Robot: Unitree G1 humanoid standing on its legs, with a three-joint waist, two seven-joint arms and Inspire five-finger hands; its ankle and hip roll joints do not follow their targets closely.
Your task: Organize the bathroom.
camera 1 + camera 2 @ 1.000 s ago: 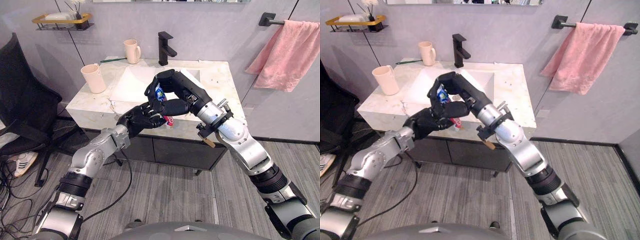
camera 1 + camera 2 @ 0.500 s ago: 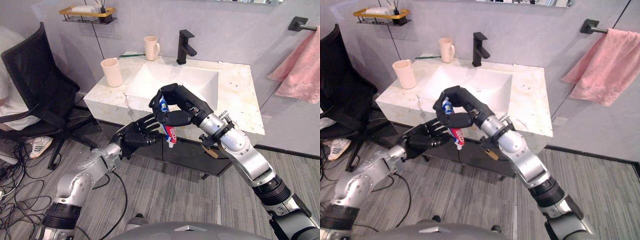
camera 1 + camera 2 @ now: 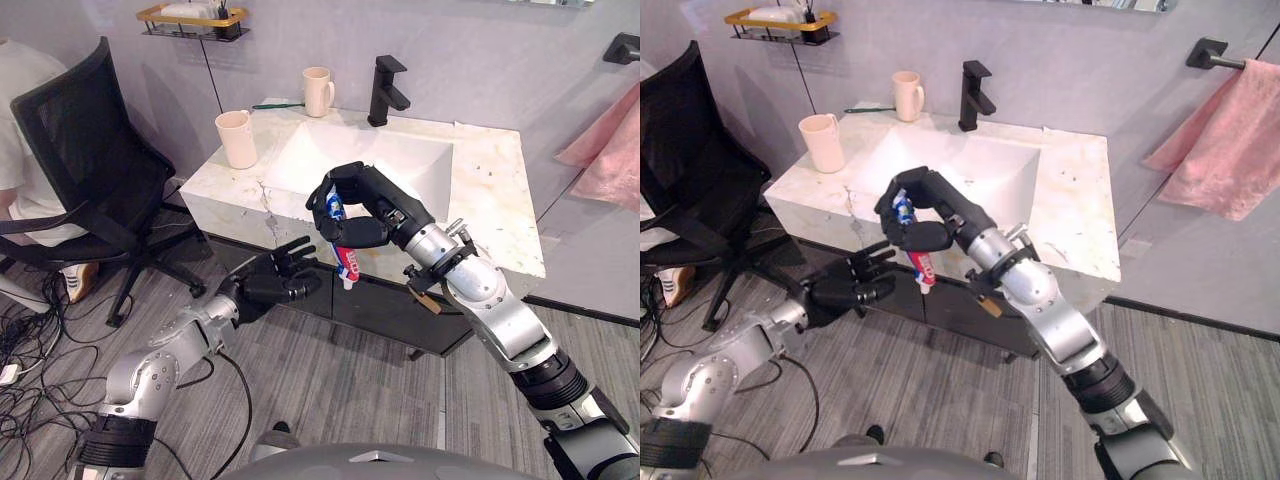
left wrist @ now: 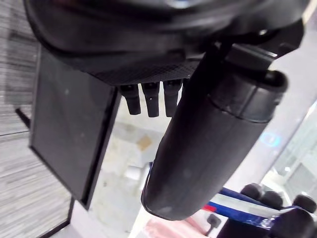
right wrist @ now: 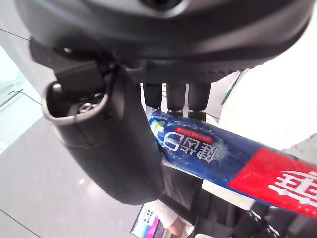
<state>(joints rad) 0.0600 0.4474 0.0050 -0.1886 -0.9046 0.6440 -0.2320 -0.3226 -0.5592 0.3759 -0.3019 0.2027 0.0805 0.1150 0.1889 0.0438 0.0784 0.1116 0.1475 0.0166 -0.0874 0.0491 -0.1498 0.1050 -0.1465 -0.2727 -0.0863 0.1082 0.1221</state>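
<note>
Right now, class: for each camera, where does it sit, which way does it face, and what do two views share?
Left eye view: head, looking down at the vanity; both arms, right hand holding the toothpaste tube.
Right eye view: beside it, same scene.
Left wrist view: along the open left hand toward the vanity.
Right wrist view: along its hand, tube close.
Shared: the tube shows in all four.

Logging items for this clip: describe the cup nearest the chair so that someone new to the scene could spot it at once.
Start at the marble vanity top with the white sink set in it. On its corner toward the black office chair stands a pale pink cup, upright. The other cup, cream with a handle, stands farther back beside the black faucet.
</note>
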